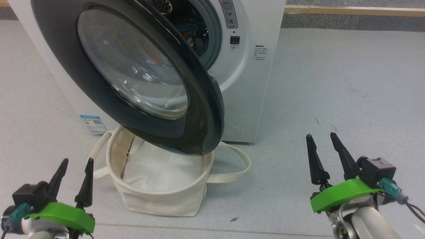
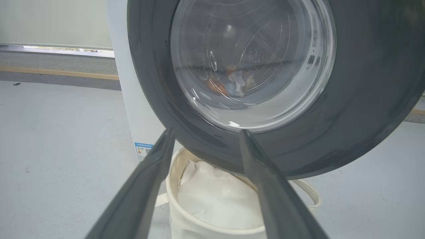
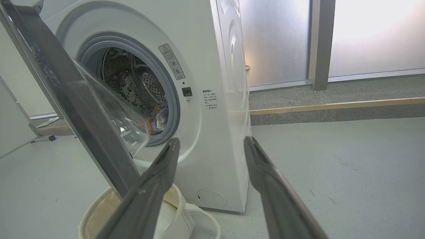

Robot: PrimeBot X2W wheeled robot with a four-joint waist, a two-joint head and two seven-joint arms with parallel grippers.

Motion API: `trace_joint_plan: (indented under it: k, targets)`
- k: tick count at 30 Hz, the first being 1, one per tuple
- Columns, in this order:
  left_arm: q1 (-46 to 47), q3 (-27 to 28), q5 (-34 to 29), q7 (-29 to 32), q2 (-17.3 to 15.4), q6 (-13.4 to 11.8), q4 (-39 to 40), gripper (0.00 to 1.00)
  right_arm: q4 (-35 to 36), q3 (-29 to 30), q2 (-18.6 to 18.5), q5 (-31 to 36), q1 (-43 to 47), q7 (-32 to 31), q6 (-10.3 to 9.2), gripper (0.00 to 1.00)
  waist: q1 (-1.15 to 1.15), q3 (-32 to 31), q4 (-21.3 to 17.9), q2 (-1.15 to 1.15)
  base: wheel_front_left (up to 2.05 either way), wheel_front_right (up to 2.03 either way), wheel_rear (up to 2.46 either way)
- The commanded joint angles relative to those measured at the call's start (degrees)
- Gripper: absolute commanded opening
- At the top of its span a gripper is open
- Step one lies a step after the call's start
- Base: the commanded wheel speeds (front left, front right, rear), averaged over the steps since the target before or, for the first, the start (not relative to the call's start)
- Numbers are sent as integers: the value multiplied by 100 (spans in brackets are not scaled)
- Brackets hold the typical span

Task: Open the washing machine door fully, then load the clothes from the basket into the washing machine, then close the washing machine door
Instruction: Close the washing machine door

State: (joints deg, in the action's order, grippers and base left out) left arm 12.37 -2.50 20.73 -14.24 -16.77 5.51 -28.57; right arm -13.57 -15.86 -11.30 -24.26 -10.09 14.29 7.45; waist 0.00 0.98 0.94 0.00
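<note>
The white washing machine (image 1: 247, 83) stands at the top of the head view. Its washing machine door (image 1: 206, 109), black-rimmed with a bulging glass bowl, hangs partly open, and its lower edge overhangs the basket (image 1: 159, 199). Some clothes (image 3: 158, 119) lie inside the steel drum, low by the grey gasket, and the clothes (image 2: 229, 83) also show through the door glass. The cream basket holds a plain white pad (image 1: 159, 169). My left gripper (image 1: 77, 161) is open left of the basket and holds nothing. My right gripper (image 1: 320, 134) is open well to the right, over bare floor.
Grey floor (image 1: 348, 83) stretches right of the machine. A wooden strip (image 1: 352, 10) edges a raised step behind it, with frosted glass panels (image 3: 365, 33) beyond. The basket's loop handles (image 1: 244, 166) lie out on both sides. A white panel on castors (image 3: 13, 126) stands left of the machine.
</note>
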Motion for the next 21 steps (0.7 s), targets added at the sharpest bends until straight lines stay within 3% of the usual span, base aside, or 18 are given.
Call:
trace_joint_plan:
  k: [1, 21]
  targets:
    - [277, 306, -68, -73, -137, -4, 211, 100, 206, -60, -39, 46, -44, 71, 3, 100, 0, 1, -13, 0, 0, 0, 0]
    - [72, 878, -613, -75, 201, 184, 484, 100, 172, -86, -52, 27, -18, 71, 3, 100, 0, -60, -34, 0, 0, 0, 0]
